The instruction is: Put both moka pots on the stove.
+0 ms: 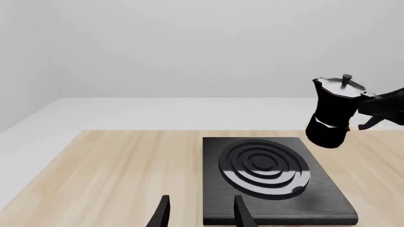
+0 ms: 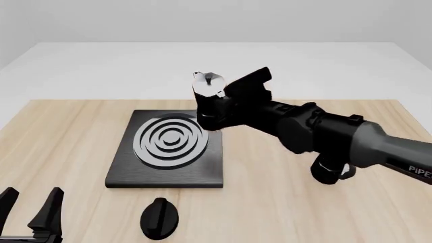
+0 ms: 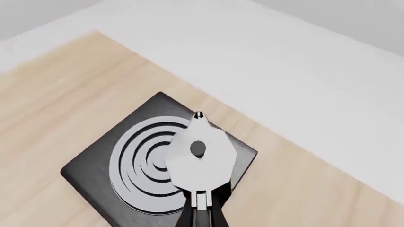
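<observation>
The right gripper (image 2: 226,104) reaches in from the right and holds 1 moka pot (image 2: 210,101) by its black side handle, its jaws closed on that handle. The pot hangs in the air, tilted slightly, above the far right corner of the stove (image 2: 121,174), not touching it. From the right wrist view the pot's silver lid (image 3: 200,158) with its dark knob sits over the right part of the ring burner (image 3: 136,163). In the left wrist view the same pot (image 1: 333,113) is seen off to the side of the stove (image 1: 315,203), clear of the slab.

The stove lies flat on the wooden table (image 2: 68,131), left of centre, with its concentric silver rings (image 2: 171,139) facing up. A low black oval knob (image 2: 159,217) rests on the table just near of the stove.

The left gripper (image 2: 30,212) sits at the near left corner, its 2 fingers (image 1: 162,210) spread apart and holding nothing. 2 pots are in view.
</observation>
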You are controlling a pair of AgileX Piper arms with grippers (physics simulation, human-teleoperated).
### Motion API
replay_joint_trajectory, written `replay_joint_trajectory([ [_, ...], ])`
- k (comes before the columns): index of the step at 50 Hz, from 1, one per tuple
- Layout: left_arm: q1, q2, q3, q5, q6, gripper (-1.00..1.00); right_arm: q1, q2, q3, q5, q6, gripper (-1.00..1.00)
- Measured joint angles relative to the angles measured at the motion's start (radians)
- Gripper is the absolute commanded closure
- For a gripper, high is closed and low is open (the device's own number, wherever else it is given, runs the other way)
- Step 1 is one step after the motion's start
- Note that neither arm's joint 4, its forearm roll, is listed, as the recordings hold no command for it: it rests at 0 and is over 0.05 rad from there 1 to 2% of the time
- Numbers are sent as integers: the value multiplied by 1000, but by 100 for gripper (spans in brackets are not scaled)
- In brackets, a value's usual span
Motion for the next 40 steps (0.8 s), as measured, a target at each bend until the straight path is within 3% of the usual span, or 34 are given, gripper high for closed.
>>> replay_joint_trajectory([
  [16, 0, 0, 0, 0, 0, -100, 51, 139, -205, 60, -25, 100],
  [40, 0, 0, 0, 0, 0, -100, 100, 354, -465, 130, -14, 100],
])
